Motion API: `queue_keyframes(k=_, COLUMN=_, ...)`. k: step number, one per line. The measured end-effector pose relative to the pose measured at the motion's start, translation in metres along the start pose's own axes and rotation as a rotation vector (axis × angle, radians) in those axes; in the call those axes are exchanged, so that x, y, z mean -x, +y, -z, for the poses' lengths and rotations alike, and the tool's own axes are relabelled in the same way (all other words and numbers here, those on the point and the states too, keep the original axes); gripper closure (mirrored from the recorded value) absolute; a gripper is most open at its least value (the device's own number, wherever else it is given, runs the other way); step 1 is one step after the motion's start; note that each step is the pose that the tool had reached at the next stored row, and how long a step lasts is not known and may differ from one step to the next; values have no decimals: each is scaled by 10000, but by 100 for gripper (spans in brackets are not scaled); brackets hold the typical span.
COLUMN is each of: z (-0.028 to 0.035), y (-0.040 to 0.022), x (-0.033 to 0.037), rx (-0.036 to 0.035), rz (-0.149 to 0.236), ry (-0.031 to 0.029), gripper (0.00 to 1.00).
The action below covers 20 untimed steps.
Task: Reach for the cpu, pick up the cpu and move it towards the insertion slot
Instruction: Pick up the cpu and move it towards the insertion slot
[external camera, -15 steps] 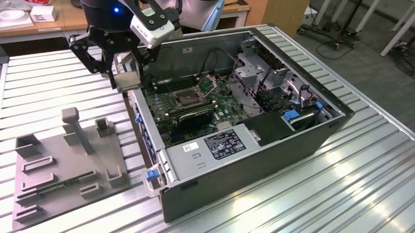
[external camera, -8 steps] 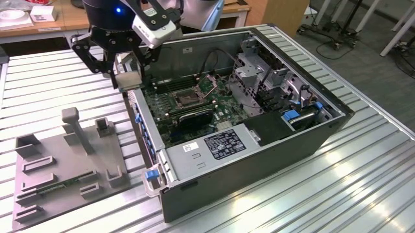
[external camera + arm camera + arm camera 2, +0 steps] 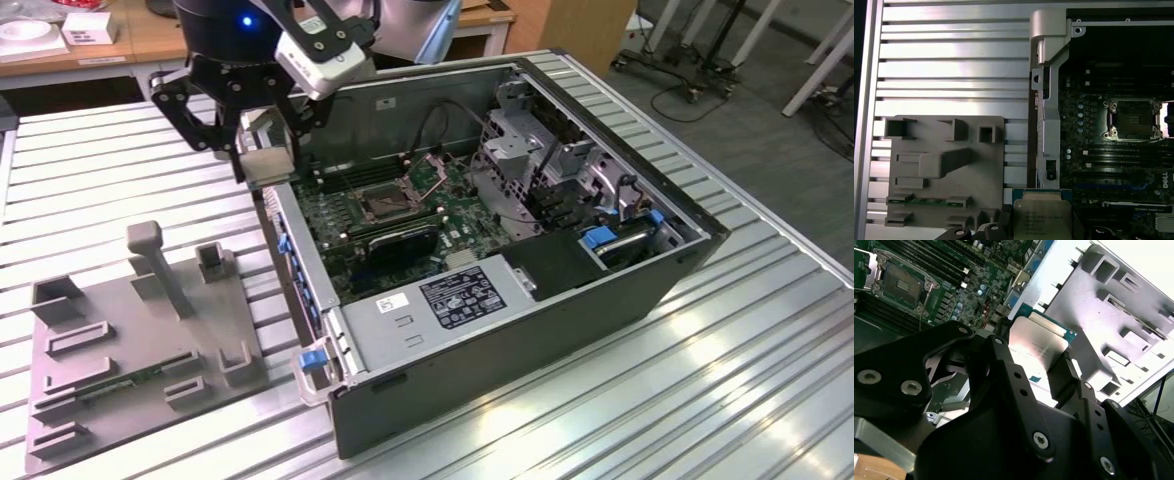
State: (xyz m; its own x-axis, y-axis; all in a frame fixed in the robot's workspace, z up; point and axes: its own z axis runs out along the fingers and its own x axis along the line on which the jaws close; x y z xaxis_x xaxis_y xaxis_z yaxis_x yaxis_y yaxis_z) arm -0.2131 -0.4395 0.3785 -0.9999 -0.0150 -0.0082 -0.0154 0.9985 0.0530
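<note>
Black gripper [image 3: 1041,377] fingers clamped on the cpu [image 3: 1036,340], flat square, matte silvery lid, held above the computer case's [image 3: 534,330] edge, apart from the steel-framed insertion slot [image 3: 1133,119].

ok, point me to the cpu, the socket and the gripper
cpu [image 3: 1035,342], second wrist view, metal top face.
socket [image 3: 1132,118], first wrist view, dark centre.
gripper [image 3: 262,148], exterior view, between the fingertips.

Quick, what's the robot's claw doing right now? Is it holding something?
Gripper: closed on the cpu, held up over the edge of the computer case.
</note>
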Motion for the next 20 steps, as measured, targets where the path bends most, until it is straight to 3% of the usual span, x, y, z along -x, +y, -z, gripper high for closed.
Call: queue_keyframes(k=20, z=-14, y=-2, x=47, rx=0, rz=-2, ry=0, gripper=46)
